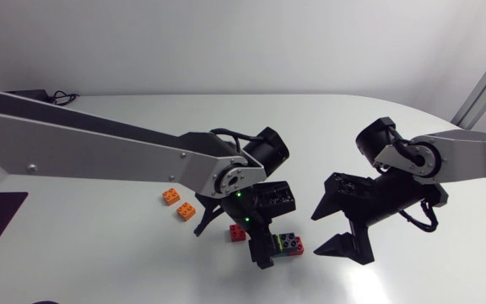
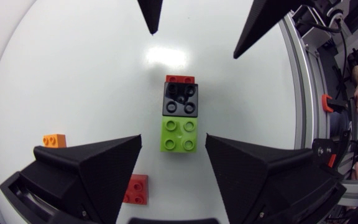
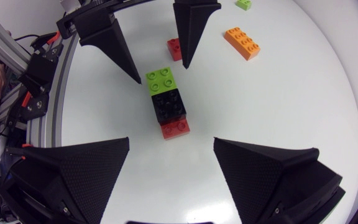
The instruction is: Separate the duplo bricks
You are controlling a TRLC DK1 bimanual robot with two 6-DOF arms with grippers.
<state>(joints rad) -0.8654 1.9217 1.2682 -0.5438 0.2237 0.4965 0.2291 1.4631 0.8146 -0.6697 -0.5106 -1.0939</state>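
Fingers (image 2: 98, 165) of your left gripper (image 2: 173, 142) stand apart, released, with the green brick (image 2: 179, 134) lying between their tips and a sliver of bare table (image 2: 73, 74) showing on either side of it, so neither finger touches it. That green brick is the near end of a short row of joined bricks (image 2: 179, 115): just ahead of it, touching, sits a black brick (image 2: 179, 99), and past that a red end brick (image 2: 179, 79) peeks out. Beside the row, partly under one of those fingers, lies a loose red brick (image 2: 135, 189), apart from the row. Farther out past the same finger you have orange bricks (image 3: 242, 43), close to each other and well apart from the row. Your right gripper (image 3: 171, 142) faces the row from the opposite end, its fingers likewise spread and grasping nothing; the red end brick lies just ahead of the gap between them, short of the tips. From that gripper's side you can see the left gripper's two tips straddling the green brick, the loose red brick beside one of them, the orange bricks off to one side, and a small green piece (image 3: 243, 4) farthest out of all.
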